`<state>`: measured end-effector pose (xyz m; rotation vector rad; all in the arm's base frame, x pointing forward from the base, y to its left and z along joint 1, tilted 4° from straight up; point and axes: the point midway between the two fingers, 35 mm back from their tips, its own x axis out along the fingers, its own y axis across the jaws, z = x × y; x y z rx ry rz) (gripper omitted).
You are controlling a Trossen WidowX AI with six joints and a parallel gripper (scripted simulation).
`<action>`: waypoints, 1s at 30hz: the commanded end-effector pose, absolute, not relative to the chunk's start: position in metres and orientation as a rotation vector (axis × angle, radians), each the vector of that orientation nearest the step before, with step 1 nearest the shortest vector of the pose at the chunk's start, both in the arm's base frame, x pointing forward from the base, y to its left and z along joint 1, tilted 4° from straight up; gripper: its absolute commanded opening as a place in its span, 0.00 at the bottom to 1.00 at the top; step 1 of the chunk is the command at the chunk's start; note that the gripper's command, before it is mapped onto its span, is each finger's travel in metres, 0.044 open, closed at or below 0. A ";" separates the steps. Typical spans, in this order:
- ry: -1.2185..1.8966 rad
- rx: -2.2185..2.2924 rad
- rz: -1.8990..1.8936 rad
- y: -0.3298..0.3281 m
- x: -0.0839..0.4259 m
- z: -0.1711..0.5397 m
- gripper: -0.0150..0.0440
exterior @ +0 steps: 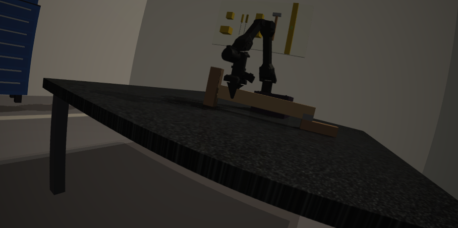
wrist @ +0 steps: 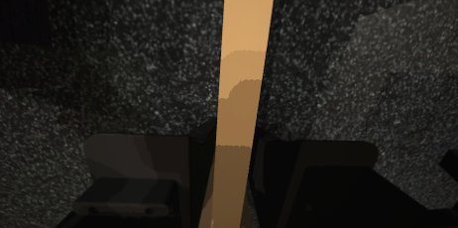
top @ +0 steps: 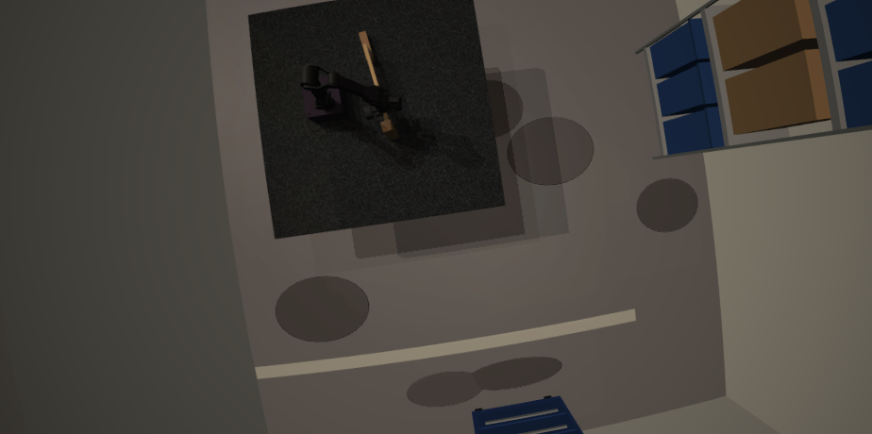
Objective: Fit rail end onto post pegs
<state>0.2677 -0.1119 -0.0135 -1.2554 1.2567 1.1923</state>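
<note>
With the gripper (exterior: 233,93) clenched on the rail (exterior: 265,101), whose near end appears seated against the post (exterior: 213,87), you have only the release left.

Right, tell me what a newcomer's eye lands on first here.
The pale wooden rail stands out against the dark table, running from the upright post down to the low footboard block. The black gripper is clamped on the rail near the post, and the wrist view shows a finger on each side.
</note>
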 end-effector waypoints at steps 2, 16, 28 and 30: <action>1.261 -1.264 1.183 -0.118 0.269 -0.011 0.25; 1.262 -1.264 1.183 -0.122 0.269 -0.011 0.25; 1.262 -1.264 1.183 -0.123 0.269 -0.012 0.25; 1.257 -1.254 1.195 -0.118 0.268 -0.014 0.30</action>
